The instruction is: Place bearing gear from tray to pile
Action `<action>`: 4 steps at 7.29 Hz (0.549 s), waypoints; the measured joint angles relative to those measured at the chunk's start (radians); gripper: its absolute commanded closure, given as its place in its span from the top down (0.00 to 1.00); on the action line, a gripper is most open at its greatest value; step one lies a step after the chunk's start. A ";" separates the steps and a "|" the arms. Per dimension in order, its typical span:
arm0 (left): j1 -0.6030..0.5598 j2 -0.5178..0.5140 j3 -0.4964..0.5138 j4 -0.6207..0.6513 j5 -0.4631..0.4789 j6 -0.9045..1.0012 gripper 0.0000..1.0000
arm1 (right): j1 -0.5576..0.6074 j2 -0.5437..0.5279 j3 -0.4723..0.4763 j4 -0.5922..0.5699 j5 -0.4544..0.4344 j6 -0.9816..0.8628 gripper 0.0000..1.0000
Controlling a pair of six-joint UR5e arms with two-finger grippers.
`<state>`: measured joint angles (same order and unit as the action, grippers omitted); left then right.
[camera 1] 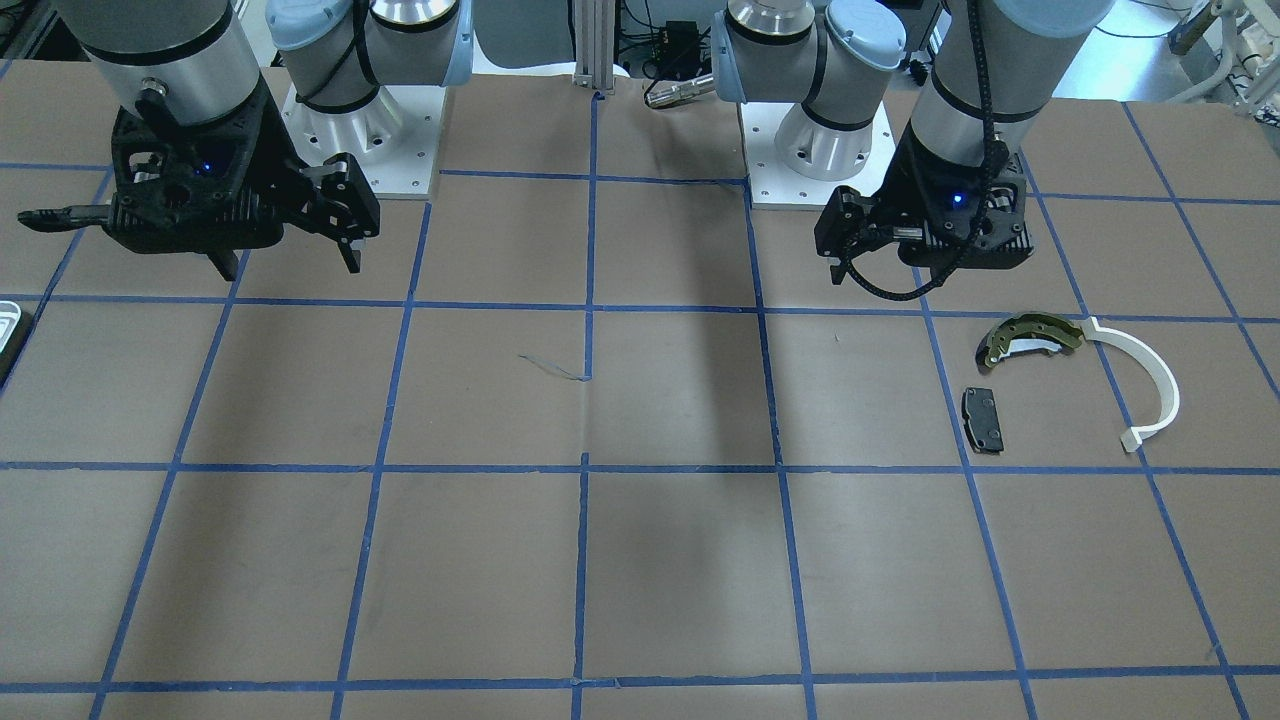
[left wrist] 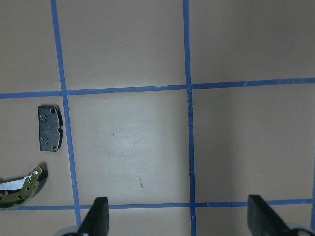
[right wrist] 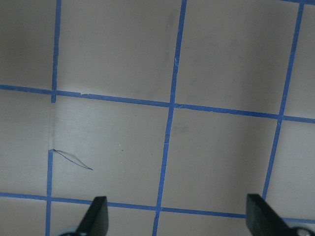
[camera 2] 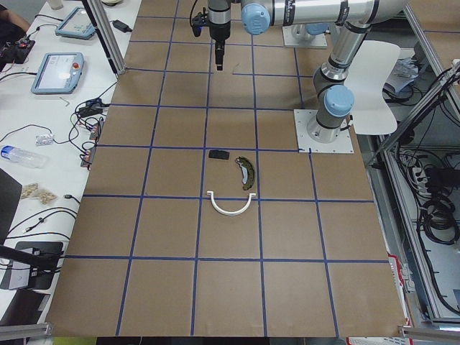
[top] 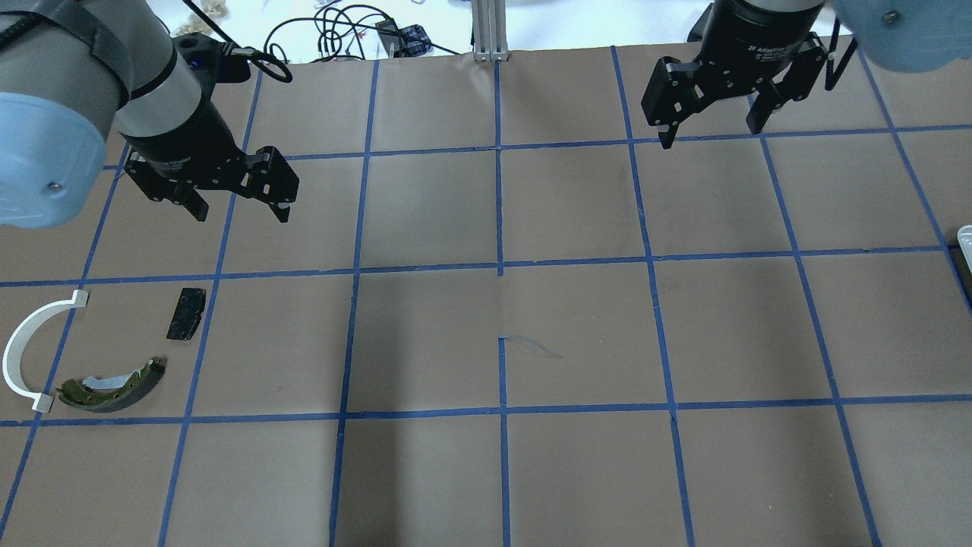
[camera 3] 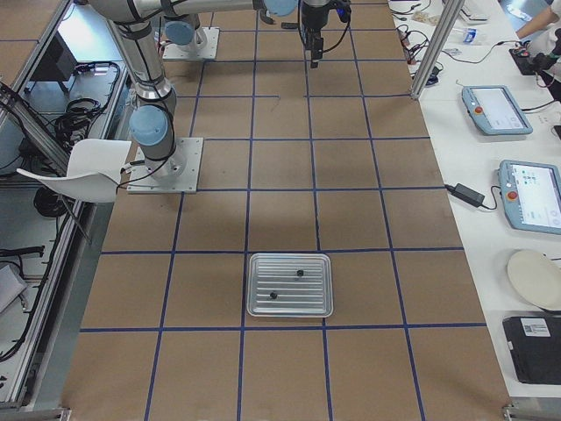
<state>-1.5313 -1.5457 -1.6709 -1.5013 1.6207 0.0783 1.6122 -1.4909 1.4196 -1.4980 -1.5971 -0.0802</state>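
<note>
The tray (camera 3: 259, 309), a ribbed metal one, lies on the table at my right end, and two small dark parts (camera 3: 299, 273) lie in it, too small to identify. Only the tray's edge shows in the overhead view (top: 964, 237). The pile lies at my left: an olive-gold brake shoe (top: 114, 384), a white arc strip (top: 21, 353) and a black pad (top: 186, 313). My left gripper (top: 241, 215) hovers open and empty just beyond the pad (left wrist: 49, 129). My right gripper (top: 711, 133) hangs open and empty over bare table, far from the tray.
The brown table has a grid of blue tape lines. The two arm bases (camera 1: 370, 130) (camera 1: 820, 150) stand at the robot's edge. An aluminium post (top: 490, 30) and loose cables (top: 342, 30) sit at the far edge. Side benches hold tablets (camera 3: 495, 110).
</note>
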 measured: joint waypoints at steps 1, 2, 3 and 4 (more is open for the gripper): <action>0.000 0.000 0.000 0.001 0.000 0.000 1.00 | 0.000 -0.001 -0.002 0.012 0.001 0.006 1.00; 0.000 0.000 -0.001 0.000 0.000 0.000 1.00 | 0.000 -0.002 0.000 0.018 0.003 0.013 1.00; 0.000 0.003 -0.001 -0.001 0.000 0.001 1.00 | -0.001 -0.003 0.003 0.021 0.003 0.015 1.00; 0.000 0.004 -0.001 -0.002 0.001 0.002 1.00 | -0.006 -0.002 0.005 0.022 0.001 0.004 1.00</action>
<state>-1.5314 -1.5415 -1.6720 -1.5029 1.6213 0.0807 1.6064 -1.4933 1.4245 -1.4761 -1.5962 -0.0758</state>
